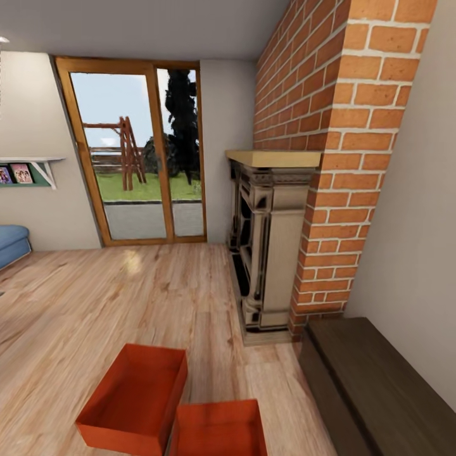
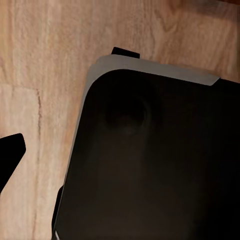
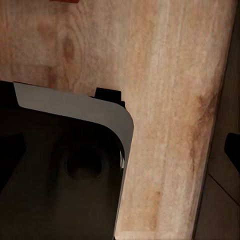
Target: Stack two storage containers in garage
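You are in the living room, looking down over its light wood-plank floor [image 1: 126,297]; the two storage containers sit on it at the bottom of the head view, one [image 1: 136,396] at lower left of centre, the other [image 1: 218,429] just beside it at the bottom edge, cut off by the frame; both are open and lie with corners nearly touching; a brick fireplace [image 1: 297,190] rises at right, a dark low bench [image 1: 373,386] at lower right, a glazed door [image 1: 136,158] at upper left, a blue sofa [image 1: 11,244] at the left edge; your wrist views look down past dark robot body onto planks; whether either pincer is apart or together, you cannot tell.
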Robot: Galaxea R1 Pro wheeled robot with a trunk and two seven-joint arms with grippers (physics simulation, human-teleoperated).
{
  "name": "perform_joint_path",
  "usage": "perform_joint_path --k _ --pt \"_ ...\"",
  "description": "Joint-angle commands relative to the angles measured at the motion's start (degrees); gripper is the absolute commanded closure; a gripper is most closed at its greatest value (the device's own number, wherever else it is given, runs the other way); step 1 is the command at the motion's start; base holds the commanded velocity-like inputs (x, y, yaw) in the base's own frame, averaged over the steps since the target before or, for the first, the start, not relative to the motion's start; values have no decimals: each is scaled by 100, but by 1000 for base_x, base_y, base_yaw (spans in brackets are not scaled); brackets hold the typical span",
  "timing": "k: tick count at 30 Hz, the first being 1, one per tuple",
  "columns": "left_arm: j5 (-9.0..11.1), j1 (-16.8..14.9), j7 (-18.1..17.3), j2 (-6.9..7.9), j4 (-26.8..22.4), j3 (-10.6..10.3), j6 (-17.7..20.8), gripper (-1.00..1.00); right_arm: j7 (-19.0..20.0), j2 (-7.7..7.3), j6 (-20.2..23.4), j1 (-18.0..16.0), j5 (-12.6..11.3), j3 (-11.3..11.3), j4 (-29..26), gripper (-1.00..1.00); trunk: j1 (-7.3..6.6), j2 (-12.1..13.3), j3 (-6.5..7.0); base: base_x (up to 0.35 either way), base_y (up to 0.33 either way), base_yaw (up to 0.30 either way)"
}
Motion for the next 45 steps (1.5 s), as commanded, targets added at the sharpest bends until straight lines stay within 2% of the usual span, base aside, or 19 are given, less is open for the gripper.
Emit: perform_joint_path --k 1,8,26,41,45 --pt "7 1 5 1 -6 25 -12 -100 22 2 -33 -7 -59 46 18 -100 2 -2 -5 119 0 0" --pt "7 1 5 6 -6 32 -14 -100 14 -5 -57 -7 -76 39 18 -100 2 -2 -5 20 0 119" --pt "7 1 8 -11 -6 38 -17 -100 13 -5 -58 -7 -58 38 18 -100 2 -2 -5 0 0 7" --pt "14 1 23 5 -6 42 -17 -100 -31 1 -8 -7 -50 64 18 -100 2 -2 -5 -132 -89 2" --pt "14 1 23 6 -6 41 -17 -100 -38 -8 -27 -7 -57 62 18 -100 2 -2 -5 -5 -3 204"
